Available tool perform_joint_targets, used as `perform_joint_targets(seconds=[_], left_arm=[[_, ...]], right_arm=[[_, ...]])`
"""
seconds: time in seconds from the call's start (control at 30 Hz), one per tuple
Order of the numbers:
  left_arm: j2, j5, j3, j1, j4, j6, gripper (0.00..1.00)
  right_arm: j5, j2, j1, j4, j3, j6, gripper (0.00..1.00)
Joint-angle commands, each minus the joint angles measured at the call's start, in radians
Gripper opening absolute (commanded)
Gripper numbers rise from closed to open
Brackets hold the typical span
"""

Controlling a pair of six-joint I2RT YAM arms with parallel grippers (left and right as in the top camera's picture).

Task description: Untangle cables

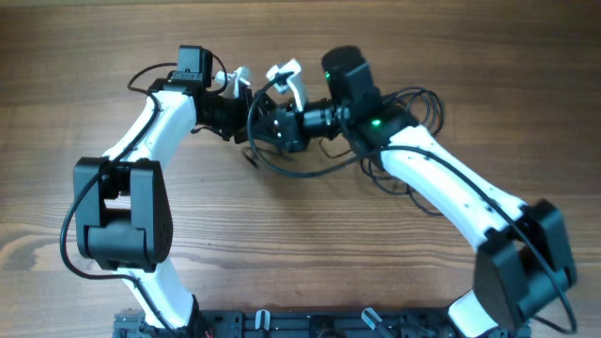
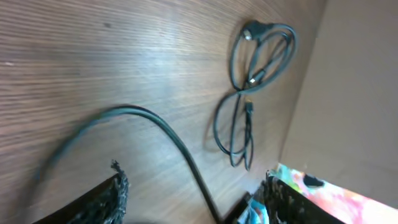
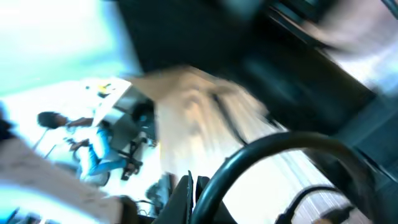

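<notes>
Scene: two white-and-black arms reach over a wooden desk and meet close to the middle of its far edge
Cables: thin black cables lie in loose, overlapping loops on the desk, spread to the right of its middle, some passing under the right arm
Left end effector: the left end effector sits near the far edge, just left of the middle; in its wrist view its dark fingers stand wide apart, open
Single cable: a single cable curves across the desk and runs in between the open fingers; whether it touches either one cannot be told
Looped cable: a separate looped cable with small plugs lies flat on the desk, well apart from the left fingers
Right end effector: the right end effector is just beside the left one near the far edge; its wrist view is heavily blurred, showing only a black cable arc close in front, but it is closed
</notes>
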Motion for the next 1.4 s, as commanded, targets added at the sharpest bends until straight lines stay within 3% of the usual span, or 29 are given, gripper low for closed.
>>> perform_joint_targets(seconds=[0.0, 0.4, 0.6, 0.73, 0.83, 0.97, 1.17, 1.3, 1.37], left_arm=[[-0.018, 0.165, 0.006, -0.005, -0.014, 0.009, 0.72], [-0.018, 0.449, 0.006, -0.005, -0.031, 0.008, 0.74], [-0.018, 0.401, 0.006, 0.013, -0.022, 0.008, 0.84], [-0.019, 0.266, 0.006, 0.045, -0.022, 0.008, 0.93], [-0.018, 0.157, 0.006, 0.064, -0.025, -0.004, 0.94], [-0.018, 0.169, 0.006, 0.068, -0.040, -0.080, 0.96], [-0.018, 0.328, 0.006, 0.072, -0.048, -0.108, 0.88], [-0.018, 0.364, 0.006, 0.091, -0.076, -0.107, 0.66], [-0.018, 0.394, 0.006, 0.105, -0.091, -0.107, 0.59]], right_arm=[[-0.076, -0.008, -0.011, 0.002, 0.012, -0.005, 0.04], [-0.028, -0.007, -0.045, -0.015, 0.012, -0.037, 0.04], [0.111, -0.007, -0.081, -0.126, 0.012, -0.053, 0.04], [0.114, -0.007, -0.114, -0.177, 0.012, -0.085, 0.04], [0.114, -0.006, -0.122, -0.209, 0.012, -0.090, 0.04], [0.114, -0.002, -0.117, -0.239, 0.012, -0.119, 0.04], [0.115, 0.002, -0.116, -0.301, 0.011, -0.192, 0.04], [0.183, 0.002, -0.116, -0.346, 0.011, -0.198, 0.04], [0.213, 0.002, -0.116, -0.370, 0.011, -0.199, 0.04]])
